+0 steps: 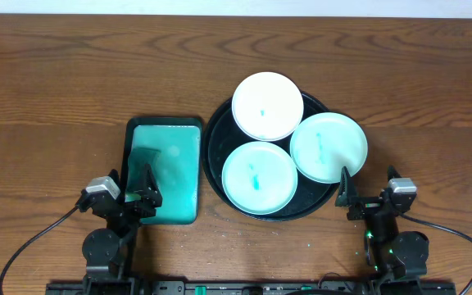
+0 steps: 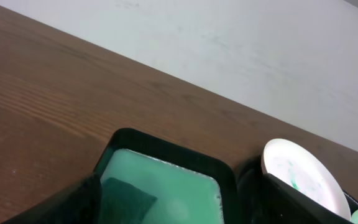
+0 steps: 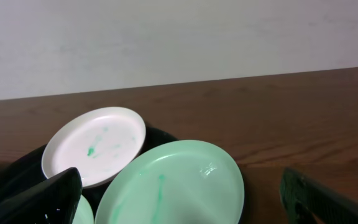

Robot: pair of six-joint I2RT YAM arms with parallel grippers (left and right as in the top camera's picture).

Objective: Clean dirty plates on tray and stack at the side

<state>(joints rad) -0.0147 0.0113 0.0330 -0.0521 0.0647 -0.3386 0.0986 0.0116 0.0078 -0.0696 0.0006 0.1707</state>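
Three round plates lie on the large round black tray (image 1: 216,156): a white plate (image 1: 267,105) at the back, a pale mint plate (image 1: 259,177) at the front, and another mint plate (image 1: 328,146) at the right overhanging the rim. Each has a small teal smear. My left gripper (image 1: 135,193) is open and empty over the near end of the rectangular teal tray (image 1: 164,123). My right gripper (image 1: 365,197) is open and empty just in front of the right mint plate (image 3: 179,186). The white plate (image 3: 95,146) also shows in the right wrist view.
The rectangular teal tray (image 2: 166,186) with black rim holds pale green liquid and a darker green sponge (image 2: 126,196). It sits directly left of the round tray. Bare wooden table (image 1: 56,74) lies to the left, back and right.
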